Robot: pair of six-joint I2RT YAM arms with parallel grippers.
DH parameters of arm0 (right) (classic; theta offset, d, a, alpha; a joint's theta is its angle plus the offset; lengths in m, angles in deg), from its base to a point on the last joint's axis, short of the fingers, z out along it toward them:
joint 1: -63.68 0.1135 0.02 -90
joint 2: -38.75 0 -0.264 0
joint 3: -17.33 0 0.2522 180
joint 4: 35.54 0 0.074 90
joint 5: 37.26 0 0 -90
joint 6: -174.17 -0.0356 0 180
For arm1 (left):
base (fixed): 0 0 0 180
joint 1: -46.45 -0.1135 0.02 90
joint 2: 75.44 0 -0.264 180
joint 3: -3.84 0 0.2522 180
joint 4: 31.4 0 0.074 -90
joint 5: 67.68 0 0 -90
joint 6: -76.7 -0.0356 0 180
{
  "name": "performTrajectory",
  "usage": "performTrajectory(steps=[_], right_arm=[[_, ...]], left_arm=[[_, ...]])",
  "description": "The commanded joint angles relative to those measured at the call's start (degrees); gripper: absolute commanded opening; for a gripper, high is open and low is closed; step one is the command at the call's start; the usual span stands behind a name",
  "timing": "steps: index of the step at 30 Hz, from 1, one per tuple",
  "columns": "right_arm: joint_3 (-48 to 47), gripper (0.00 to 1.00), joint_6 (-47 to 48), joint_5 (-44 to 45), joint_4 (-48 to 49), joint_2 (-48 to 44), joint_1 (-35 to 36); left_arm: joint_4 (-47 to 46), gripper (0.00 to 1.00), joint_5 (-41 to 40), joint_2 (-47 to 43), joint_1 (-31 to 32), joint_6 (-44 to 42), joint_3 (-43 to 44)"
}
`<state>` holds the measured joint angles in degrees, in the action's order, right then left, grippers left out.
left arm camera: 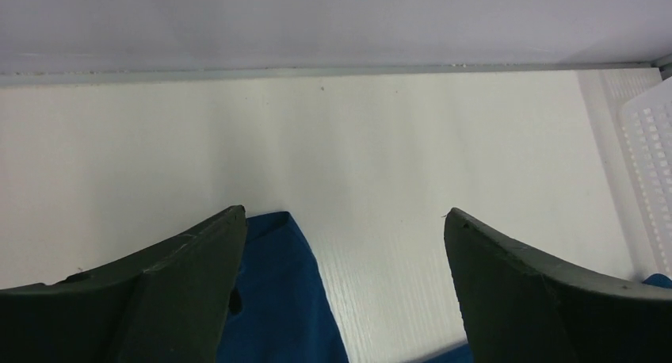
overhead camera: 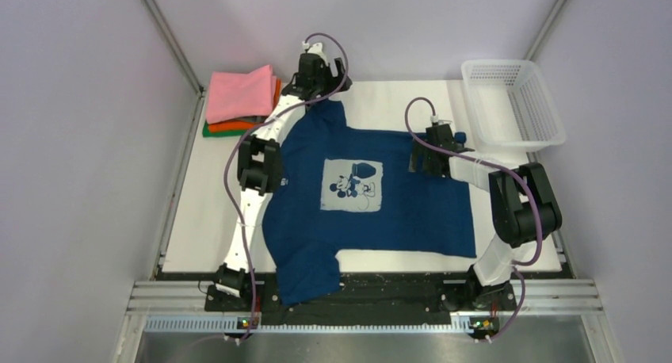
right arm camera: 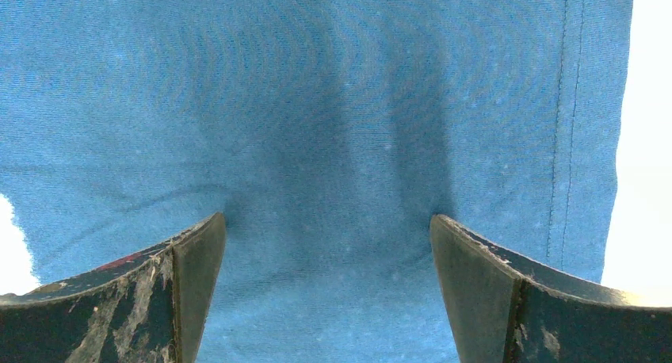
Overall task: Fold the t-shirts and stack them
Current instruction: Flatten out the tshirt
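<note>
Notably, navy t-shirt (overhead camera: 396, 196) sleeve overhangs near table (overhead camera: 198, 220) edge.

Top view: fixed, high behind the arm bases (overhead camera: 230, 284), looking down over the whole surface (overhead camera: 396, 93).
Left wrist view: low and close, facing the far wall (left arm camera: 317, 22) across the surface, jaws framing a shirt (left arm camera: 277, 299) edge, basket (left arm camera: 650, 157) at right.
Right wrist view: very close, straight down on shirt cloth.
Shared: shirt in all three; basket in top and left wrist.
</note>
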<state>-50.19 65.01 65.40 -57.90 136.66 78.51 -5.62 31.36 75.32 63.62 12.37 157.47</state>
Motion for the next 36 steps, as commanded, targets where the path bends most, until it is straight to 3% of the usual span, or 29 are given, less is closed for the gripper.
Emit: performTrajectory(steps=[1, 6, 9, 12, 15, 24, 31, 36], right_arm=[[-1.4, 0.99, -0.3, 0.9, -0.8, -2.2, -0.4], [-1.6, 0.99, -0.4, 1.1, -0.7, -3.1, -0.4], [-1.2, 0.99, -0.7, 1.3, -0.6, -3.8, -0.4], [-0.9, 0.99, -0.5, 1.4, -0.7, -3.9, -0.3], [-0.3, 0.99, -0.3, 1.2, -0.7, -3.8, -0.4], [3.3, 0.99, -2.0, -2.1, -1.5, -4.5, -0.3], [8.9, 0.99, -3.8, -3.6, -5.3, -10.3, -0.3], [8.1, 0.99, -3.3, -5.0, -5.0, -13.0, -0.3]], left_arm=[[-2.5, 0.99, -4.0, -11.7, 0.6, -4.4, -3.0], [4.3, 0.99, -10.3, -19.1, 0.6, -4.4, -11.2], [5.8, 0.99, -12.9, -25.5, 0.5, -1.7, -25.5], [1.6, 0.99, -12.5, -31.6, 0.3, 1.4, -40.6], [-1.1, 0.99, -10.6, -34.6, 0.2, 2.6, -50.1], [10.0, 0.98, -11.9, -34.7, -0.5, 6.5, -58.2], [17.8, 0.97, -19.9, -49.0, -0.6, 9.3, -76.2], [16.4, 0.98, -18.6, -53.4, -0.6, 7.8, -74.5]])
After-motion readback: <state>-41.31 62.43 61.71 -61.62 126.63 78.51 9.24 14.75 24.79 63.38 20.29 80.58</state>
